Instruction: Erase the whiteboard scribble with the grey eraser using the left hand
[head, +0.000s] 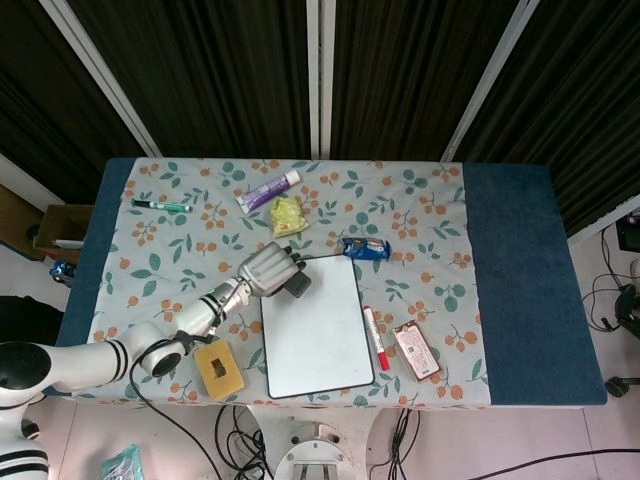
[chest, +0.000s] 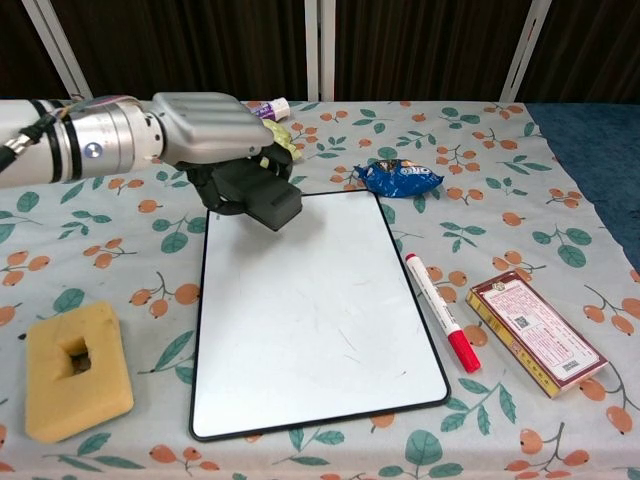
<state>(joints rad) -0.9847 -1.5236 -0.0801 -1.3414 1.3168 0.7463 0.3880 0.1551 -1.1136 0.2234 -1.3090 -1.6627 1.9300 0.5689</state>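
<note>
The whiteboard (head: 315, 325) (chest: 310, 310) lies flat at the front middle of the table, its surface white with only faint specks. My left hand (head: 268, 268) (chest: 205, 125) hovers over the board's far left corner and grips the grey eraser (head: 297, 284) (chest: 266, 200), whose dark block sticks out below the fingers. In the chest view the eraser looks lifted slightly off the board. My right hand appears in neither view.
A red-capped marker (head: 375, 338) (chest: 438, 310) and a red box (head: 415, 350) (chest: 535, 335) lie right of the board. A yellow sponge (head: 218, 368) (chest: 72, 368) sits front left. Blue snack packet (chest: 400, 177), yellow wrapper (head: 288, 215), purple tube (head: 267, 190) and green pen (head: 160, 205) lie farther back.
</note>
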